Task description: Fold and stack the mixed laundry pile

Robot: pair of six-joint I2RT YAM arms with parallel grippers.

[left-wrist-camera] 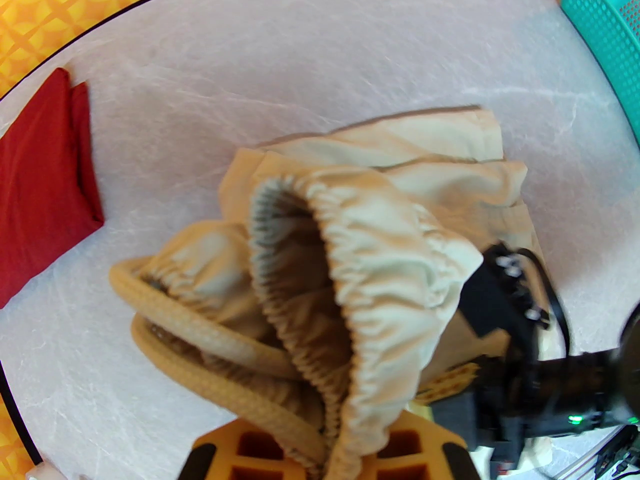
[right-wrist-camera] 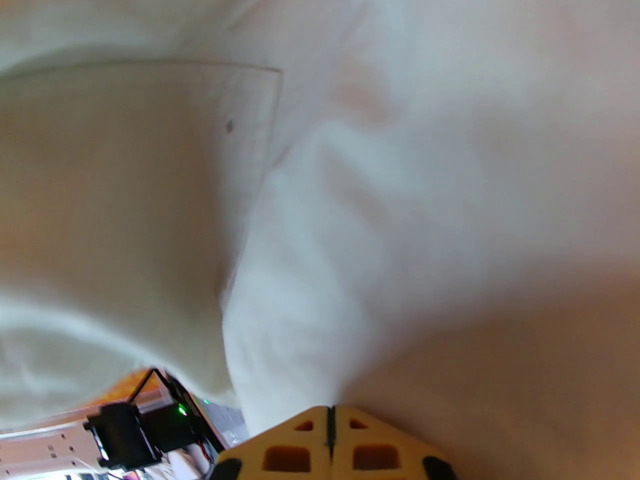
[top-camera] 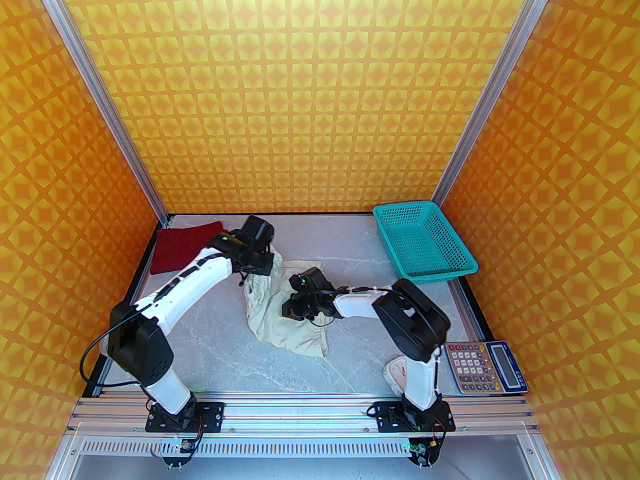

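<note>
The cream-beige shorts [top-camera: 285, 325] lie crumpled mid-table, one end lifted. My left gripper [top-camera: 257, 268] is shut on their gathered elastic waistband [left-wrist-camera: 370, 248], with the drawstring [left-wrist-camera: 200, 328] looping beside it. My right gripper [top-camera: 295, 310] is shut close against the shorts [right-wrist-camera: 310, 278]; its yellow fingers [right-wrist-camera: 300, 448] meet with nothing between them. The dark maroon-red shirt [top-camera: 180, 245] lies folded flat at the back left corner, apart from both grippers, and shows again as the red shirt [left-wrist-camera: 40, 178] in the left wrist view.
A teal mesh basket [top-camera: 422, 243] stands at the back right. A calculator [top-camera: 482, 368] and a small white dial object [top-camera: 397, 373] sit near the front right by the right arm's base. Patterned walls enclose the table on three sides.
</note>
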